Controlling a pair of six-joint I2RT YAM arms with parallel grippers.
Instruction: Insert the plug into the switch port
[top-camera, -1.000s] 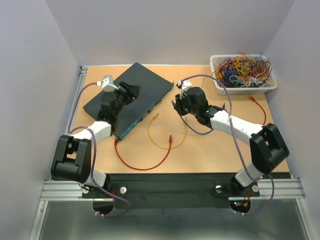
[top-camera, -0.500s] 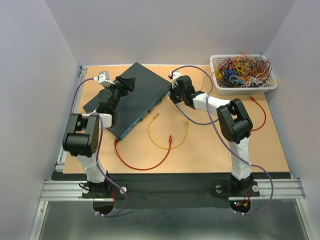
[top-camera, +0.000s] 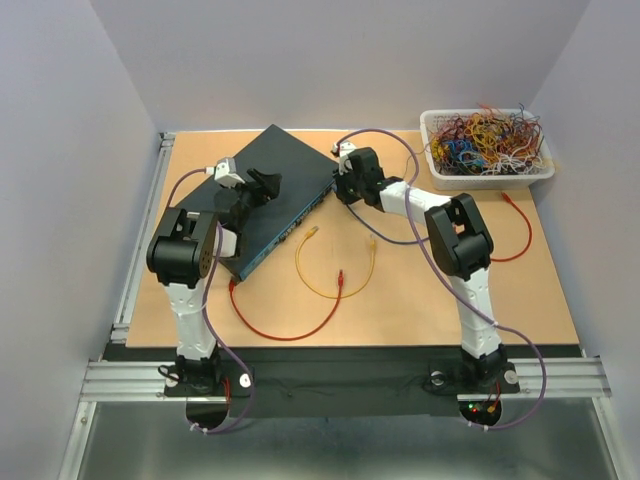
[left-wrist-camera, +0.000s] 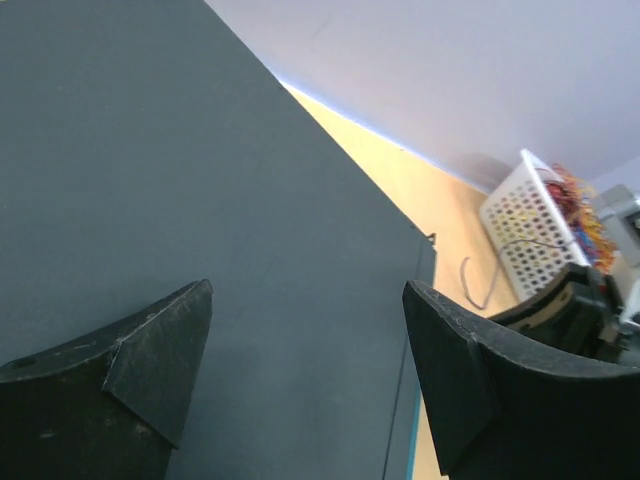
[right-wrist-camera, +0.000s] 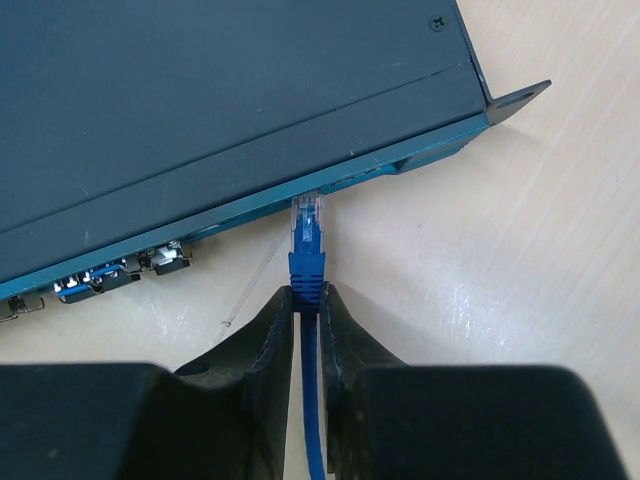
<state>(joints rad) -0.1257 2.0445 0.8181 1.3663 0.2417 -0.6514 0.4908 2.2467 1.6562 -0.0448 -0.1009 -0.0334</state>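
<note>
The big flat dark teal switch box (top-camera: 262, 195) lies at an angle on the table; it also shows in the right wrist view (right-wrist-camera: 200, 110) and fills the left wrist view (left-wrist-camera: 200, 220). My right gripper (right-wrist-camera: 307, 300) is shut on the blue plug (right-wrist-camera: 307, 255), whose clear tip touches the box's narrow teal front face (right-wrist-camera: 250, 200) near its right end. Whether the tip is inside a port I cannot tell. My left gripper (left-wrist-camera: 305, 340) is open and hovers just above the box's top. In the top view the right gripper (top-camera: 350, 180) is at the box's far right corner.
A white mesh basket of coloured wires (top-camera: 487, 148) stands at the back right. A yellow cable (top-camera: 335, 262) and a red cable (top-camera: 285, 322) lie on the table in front of the box. Another red cable (top-camera: 520, 230) lies at the right.
The right arm has reached farther forward and left, bringing the plug up to the box's front face. The left arm has lowered its gripper over the box top.
</note>
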